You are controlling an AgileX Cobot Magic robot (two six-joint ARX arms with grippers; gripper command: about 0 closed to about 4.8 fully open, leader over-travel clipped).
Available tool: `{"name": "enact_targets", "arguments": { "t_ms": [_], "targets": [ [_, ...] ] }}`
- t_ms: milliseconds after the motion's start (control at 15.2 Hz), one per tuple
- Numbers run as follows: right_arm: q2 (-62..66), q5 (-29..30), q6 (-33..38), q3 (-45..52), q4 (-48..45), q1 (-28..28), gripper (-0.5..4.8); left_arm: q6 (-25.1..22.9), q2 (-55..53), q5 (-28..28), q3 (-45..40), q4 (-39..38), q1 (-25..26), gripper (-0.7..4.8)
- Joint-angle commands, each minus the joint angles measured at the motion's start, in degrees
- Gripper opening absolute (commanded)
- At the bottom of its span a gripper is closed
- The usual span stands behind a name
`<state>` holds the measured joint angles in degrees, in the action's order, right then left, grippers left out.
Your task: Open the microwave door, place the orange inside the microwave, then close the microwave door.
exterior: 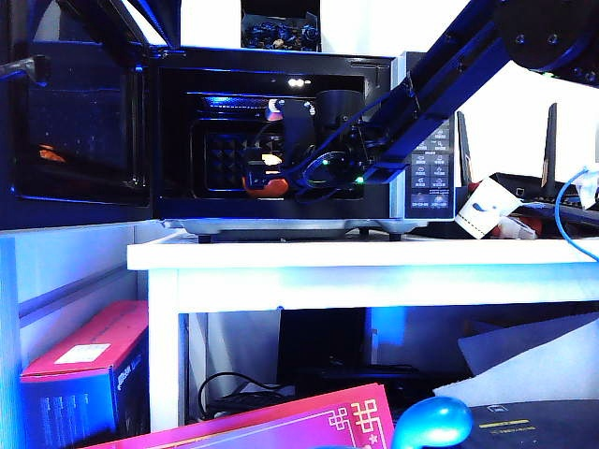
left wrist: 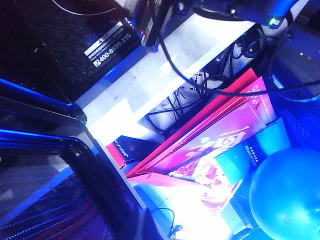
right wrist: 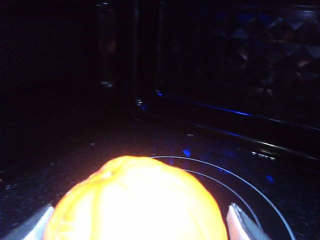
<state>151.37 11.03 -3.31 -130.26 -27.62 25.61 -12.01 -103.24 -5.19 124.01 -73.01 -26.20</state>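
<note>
The microwave (exterior: 281, 140) stands on the white bench (exterior: 374, 257) with the microwave door (exterior: 80, 117) swung wide open to the left. The right end effector (right wrist: 142, 220) reaches inside the cavity, its fingers (right wrist: 240, 222) spread apart on either side of the orange (right wrist: 135, 200), which sits low over the glass turntable (right wrist: 260, 200). The state of the left end effector cannot be told.

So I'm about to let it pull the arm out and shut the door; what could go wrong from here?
1. The orange sits between the right tool fingers; backing out could nudge it, and it might roll on the glass turntable.
2. The right arm reaches through the microwave opening; closing the microwave door early would hit it.
</note>
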Motion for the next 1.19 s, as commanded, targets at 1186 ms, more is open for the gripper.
{"name": "enact_targets", "arguments": {
  "t_ms": [1186],
  "targets": [
    [-11.4, 3.1, -5.9, -0.1, 30.5, 0.4, 4.79, 0.0, 0.5, -0.2, 0.1, 1.9, 0.0, -0.05]
  ]
}}
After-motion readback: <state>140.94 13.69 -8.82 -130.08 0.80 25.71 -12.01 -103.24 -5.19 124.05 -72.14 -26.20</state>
